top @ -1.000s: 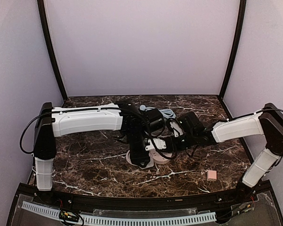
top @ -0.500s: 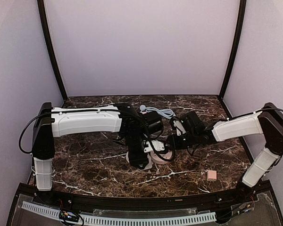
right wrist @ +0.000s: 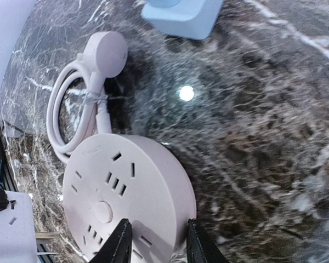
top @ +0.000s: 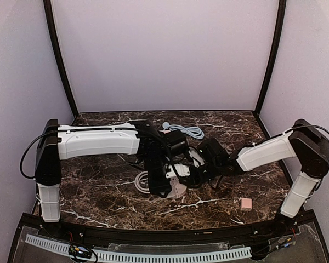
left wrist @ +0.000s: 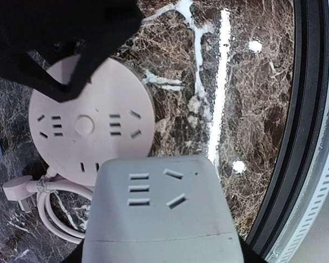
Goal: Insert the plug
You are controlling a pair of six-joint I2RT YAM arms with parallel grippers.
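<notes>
A round pale-pink socket disc (right wrist: 126,203) lies on the marble; it also shows in the left wrist view (left wrist: 90,129) and in the top view (top: 178,189). Its white cord and round plug (right wrist: 107,52) lie coiled beside it. My right gripper (right wrist: 156,244) is shut on the disc's rim, one finger on its face and one at its side. My left gripper (left wrist: 162,244) is shut on a grey-white adapter block (left wrist: 162,213) with socket slots on its face, held just above and near the disc. In the top view the block (top: 174,173) is mostly hidden by my left gripper.
A light-blue adapter (right wrist: 181,13) with a pale cable (top: 186,130) lies toward the back. A small pink cube (top: 245,204) sits at the front right. The table's black front rail (left wrist: 296,164) is close to the left gripper.
My right arm has reached further left and taken the disc with it. The cord coil now shows to the left of the left gripper. The left arm has barely moved.
</notes>
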